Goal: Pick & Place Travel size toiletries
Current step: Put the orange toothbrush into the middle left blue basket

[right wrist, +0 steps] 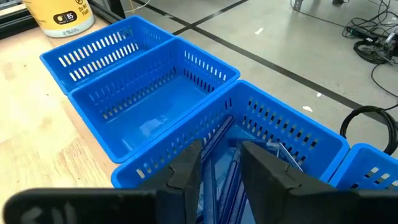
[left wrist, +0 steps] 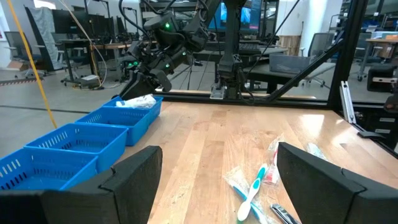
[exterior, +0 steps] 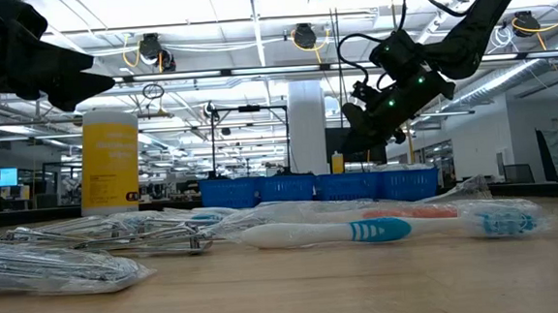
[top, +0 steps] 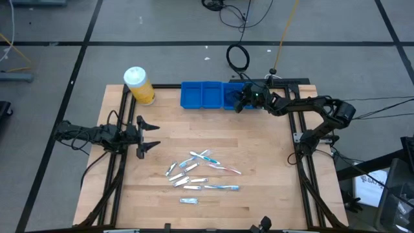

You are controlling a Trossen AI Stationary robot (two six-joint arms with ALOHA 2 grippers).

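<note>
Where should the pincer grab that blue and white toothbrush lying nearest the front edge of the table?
Probably the slim middle of the wrapped toothbrush handle, coming straight down from above. It lies flat on the table, lengthwise left to right, so the fingers should close across its narrow width. That stretch looks clear of the other packets, and the left pincer, open, waits nearer.

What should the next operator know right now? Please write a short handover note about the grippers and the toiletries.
Right gripper: over a compartment of the blue tray, jaws partly open; wrapped items already lie in that compartment.
Left gripper: open, empty, waiting at the table's left side.
Left to do: the pile of toiletries at mid-table, including toothbrushes and small packets.
The yellow jar stands beside the tray.
</note>
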